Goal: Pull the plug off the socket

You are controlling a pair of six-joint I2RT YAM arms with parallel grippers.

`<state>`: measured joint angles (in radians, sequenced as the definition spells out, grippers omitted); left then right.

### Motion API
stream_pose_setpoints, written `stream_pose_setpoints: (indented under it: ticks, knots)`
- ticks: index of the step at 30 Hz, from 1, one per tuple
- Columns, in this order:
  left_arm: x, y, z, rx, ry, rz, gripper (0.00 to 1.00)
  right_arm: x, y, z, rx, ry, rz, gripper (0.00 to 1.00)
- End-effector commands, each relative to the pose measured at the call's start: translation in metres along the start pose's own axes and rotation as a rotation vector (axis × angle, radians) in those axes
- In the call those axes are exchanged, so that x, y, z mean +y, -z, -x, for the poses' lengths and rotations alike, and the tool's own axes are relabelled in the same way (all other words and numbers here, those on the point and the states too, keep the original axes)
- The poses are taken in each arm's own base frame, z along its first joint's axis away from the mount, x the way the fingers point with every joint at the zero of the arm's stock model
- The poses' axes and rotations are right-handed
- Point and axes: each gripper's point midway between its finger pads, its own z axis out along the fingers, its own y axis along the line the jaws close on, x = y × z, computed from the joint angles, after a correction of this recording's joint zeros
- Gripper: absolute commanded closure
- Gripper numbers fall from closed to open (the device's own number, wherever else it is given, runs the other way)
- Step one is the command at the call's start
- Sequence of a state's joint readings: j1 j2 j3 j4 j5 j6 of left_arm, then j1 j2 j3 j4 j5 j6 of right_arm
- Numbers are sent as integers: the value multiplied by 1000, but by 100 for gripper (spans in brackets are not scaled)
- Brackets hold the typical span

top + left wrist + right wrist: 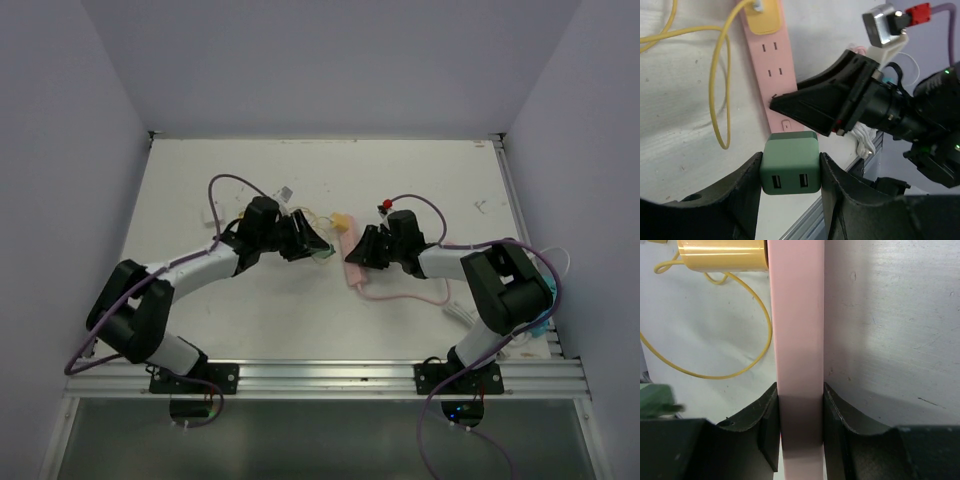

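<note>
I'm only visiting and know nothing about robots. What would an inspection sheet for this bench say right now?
Surface: white table, lightly scuffed.
Job's things: pink power strip; green USB plug, which looks clear of the strip in the right wrist view.
Clutter: yellow plug seated at the strip's far end.
Grippers: left gripper has its fingers shut on the green USB plug; right gripper is shut on the pink power strip.
Cables: yellow cable looped on the table; purple cables along both arms.
Surroundings: plain grey walls; metal rail at the near edge.
</note>
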<state>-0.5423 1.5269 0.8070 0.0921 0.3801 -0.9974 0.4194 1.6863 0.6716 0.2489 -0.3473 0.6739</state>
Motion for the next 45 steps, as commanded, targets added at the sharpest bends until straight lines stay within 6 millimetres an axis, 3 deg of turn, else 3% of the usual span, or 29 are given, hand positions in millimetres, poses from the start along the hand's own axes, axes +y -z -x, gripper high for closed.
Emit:
stream_pose_setpoints:
  ticks: [1, 5, 7, 8, 15, 16, 23, 36, 42, 45]
  knots:
    - [-41, 34, 18, -66, -196, -76, 100, -117, 28, -88, 238, -98, -477, 100]
    - [-29, 68, 45, -224, -255, 88, 100, -117, 28, -88, 236, -97, -473, 100]
    - [-8, 82, 66, -351, -255, 217, 100, -116, 28, -87, 233, -95, -469, 100]
    - [12, 97, 81, -448, -242, 332, 100, -116, 29, -87, 233, -95, -469, 100]
    - [92, 149, 109, -705, -167, 654, 100, -115, 29, -88, 232, -92, -460, 100]
    - [94, 151, 115, -727, -171, 647, 100, -115, 29, -88, 234, -91, -457, 100]
    - [154, 151, 141, -731, -109, 828, 100, -113, 28, -88, 234, -90, -449, 100]
    - [193, 123, 167, -729, -81, 923, 99, -112, 29, -87, 230, -85, -440, 100]
    - [206, 112, 159, -684, -72, 927, 84, -112, 28, -86, 231, -86, -439, 100]
    - [214, 108, 148, -648, -72, 927, 70, -111, 27, -88, 236, -84, -437, 100]
